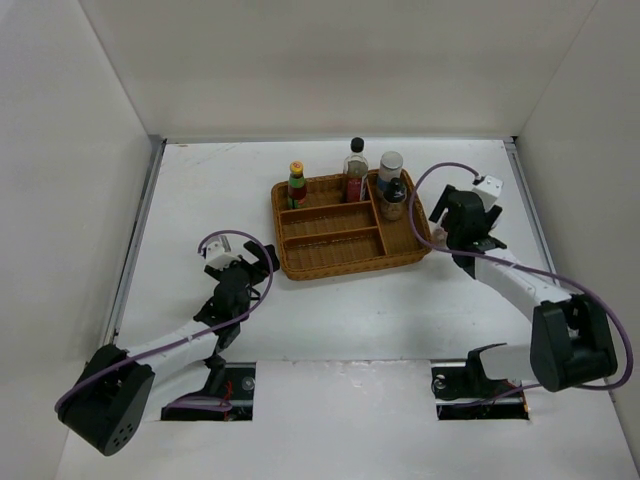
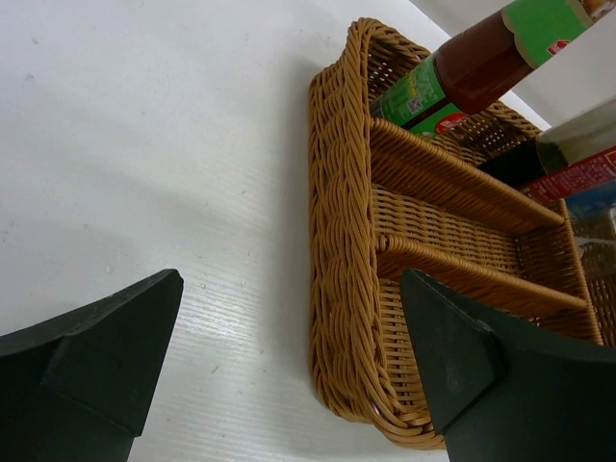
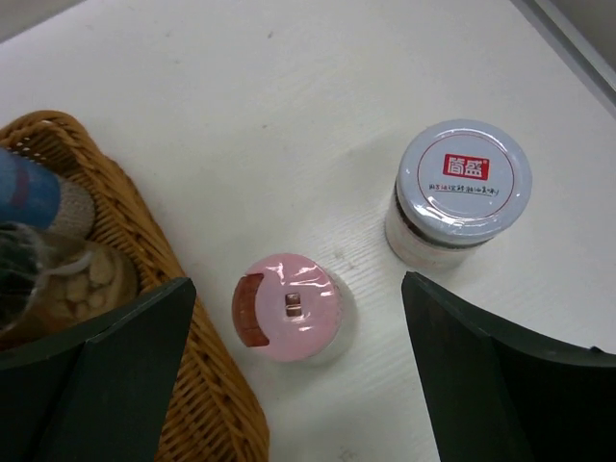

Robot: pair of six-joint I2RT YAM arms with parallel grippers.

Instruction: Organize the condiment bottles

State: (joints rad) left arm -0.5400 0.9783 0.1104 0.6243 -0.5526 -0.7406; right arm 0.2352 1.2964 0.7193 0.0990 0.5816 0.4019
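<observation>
The brown wicker tray [image 1: 330, 252] holds a yellow-capped red sauce bottle [image 1: 297, 185], a black-capped clear glass bottle [image 1: 356, 167], a white-blue shaker [image 1: 391, 166] and a dark-capped jar [image 1: 394, 200] along its far side. My right gripper [image 1: 458, 222] hangs right of the tray. In the right wrist view it is open [image 3: 298, 289] straight above the pink-capped jar [image 3: 289, 308], a finger on each side. The grey-lidded jar [image 3: 464, 183] stands just beyond it. The pink-capped jar is partly hidden in the top view. My left gripper [image 1: 258, 262] is open and empty by the tray's left end [image 2: 337, 241].
White walls close in the table on three sides, with a metal rail [image 1: 135, 240] along the left. The tray's two long front compartments [image 1: 330, 240] hold nothing. The tray rim [image 3: 125, 231] lies close to the left finger of my right gripper.
</observation>
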